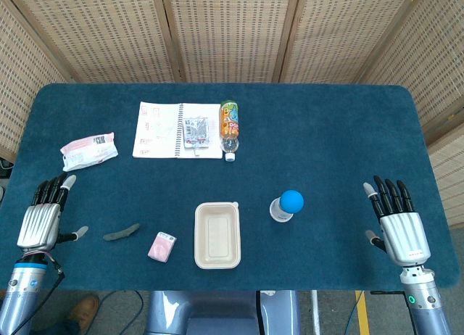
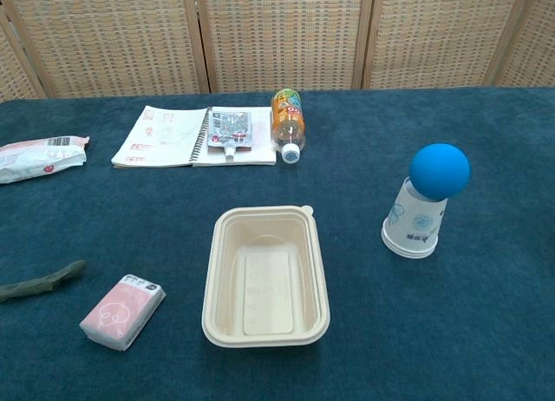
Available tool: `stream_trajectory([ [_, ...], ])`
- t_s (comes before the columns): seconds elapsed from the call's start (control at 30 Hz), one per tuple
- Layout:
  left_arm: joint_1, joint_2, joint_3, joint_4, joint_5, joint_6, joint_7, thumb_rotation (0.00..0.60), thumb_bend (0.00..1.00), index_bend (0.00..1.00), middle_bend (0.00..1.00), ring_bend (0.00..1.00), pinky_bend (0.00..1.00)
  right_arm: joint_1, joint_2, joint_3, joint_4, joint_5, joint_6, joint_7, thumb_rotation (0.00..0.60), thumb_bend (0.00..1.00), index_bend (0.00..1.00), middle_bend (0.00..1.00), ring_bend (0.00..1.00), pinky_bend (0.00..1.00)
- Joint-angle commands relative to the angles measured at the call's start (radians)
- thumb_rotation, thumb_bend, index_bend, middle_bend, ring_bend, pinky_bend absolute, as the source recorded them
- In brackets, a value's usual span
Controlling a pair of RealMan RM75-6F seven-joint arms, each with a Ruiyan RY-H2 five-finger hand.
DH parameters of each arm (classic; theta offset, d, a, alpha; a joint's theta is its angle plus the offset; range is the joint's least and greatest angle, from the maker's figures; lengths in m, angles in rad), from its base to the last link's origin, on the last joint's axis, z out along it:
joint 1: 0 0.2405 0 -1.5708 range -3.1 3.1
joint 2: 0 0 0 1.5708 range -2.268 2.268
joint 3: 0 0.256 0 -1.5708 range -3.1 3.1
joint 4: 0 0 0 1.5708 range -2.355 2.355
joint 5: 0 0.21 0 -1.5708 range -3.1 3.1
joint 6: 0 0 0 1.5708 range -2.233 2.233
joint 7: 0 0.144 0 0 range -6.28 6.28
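**Both hands flat and holding nothing above the near corners of the table**

The left hand (image 1: 42, 220) hovers above the near left corner of the blue table (image 1: 326, 125), palm down, its fingers stretched forward and slightly apart, the thumb sticking out to the side. There is nothing in it. The closest thing to it is a dull green strip (image 1: 121, 233) lying flat on the cloth just beside the thumb, not touching it. A little further along sits a small pink packet (image 1: 162, 246).

The right hand (image 1: 396, 220) hovers above the near right corner in the same pose: fingers extended and spread a little, thumb out, nothing in its grasp. Nearest to it, though well apart, is a paper cup (image 1: 279, 210) standing upside down with a blue ball (image 1: 291, 200) perched on top.

Between the two hands, near the front edge, an empty cream-coloured tray (image 1: 217, 235) lies open side up. Toward the back, an open notebook (image 1: 161, 130) has a small pouch (image 1: 195, 131) lying on its right page, and a bottle with an orange label (image 1: 229, 128) lies on its side just beside the notebook. A white and pink wrapped pack (image 1: 88, 150) sits at the left. The chest view shows the same things but neither hand.
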Motion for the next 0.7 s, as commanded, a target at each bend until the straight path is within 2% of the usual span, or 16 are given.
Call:
stream_trajectory([
  [0.03, 0.004, -0.001, 0.001, -0.001, 0.009, -0.006, 0.005, 0.6, 0.0, 0.0, 0.0, 0.0, 0.0, -0.004, 0.0, 0.002, -0.003, -0.002, 0.001, -0.006, 0.6, 0.0, 0.0, 0.0, 0.0, 0.0],
  [0.3, 0.009, -0.016, 0.011, 0.005, 0.018, -0.038, 0.026, 0.6, 0.0, 0.03, 0.0, 0.0, 0.0, -0.015, 0.009, 0.005, -0.017, -0.011, 0.003, -0.008, 0.6, 0.0, 0.0, 0.0, 0.0, 0.0],
  [0.4, 0.0, -0.039, 0.026, 0.023, 0.007, -0.094, 0.045, 0.6, 0.0, 0.21, 0.0, 0.0, 0.0, -0.017, 0.011, 0.007, -0.023, -0.018, 0.003, -0.005, 0.6, 0.0, 0.0, 0.0, 0.0, 0.0],
  [0.47, -0.014, -0.056, 0.03, 0.034, -0.017, -0.148, 0.049, 0.6, 0.02, 0.3, 0.0, 0.0, 0.0, -0.017, 0.011, 0.006, -0.023, -0.023, 0.0, -0.005, 0.6, 0.0, 0.0, 0.0, 0.0, 0.0],
  [0.6, -0.036, -0.092, 0.022, 0.066, -0.057, -0.222, 0.046, 0.6, 0.15, 0.43, 0.0, 0.0, 0.0, -0.018, 0.008, 0.006, -0.02, -0.024, -0.011, -0.004, 0.6, 0.0, 0.0, 0.0, 0.0, 0.0],
  [0.7, -0.048, -0.132, 0.012, 0.1, -0.089, -0.257, 0.06, 0.6, 0.23, 0.47, 0.0, 0.0, 0.0, -0.017, 0.006, 0.007, -0.019, -0.024, -0.018, -0.003, 0.6, 0.0, 0.0, 0.0, 0.0, 0.0],
])
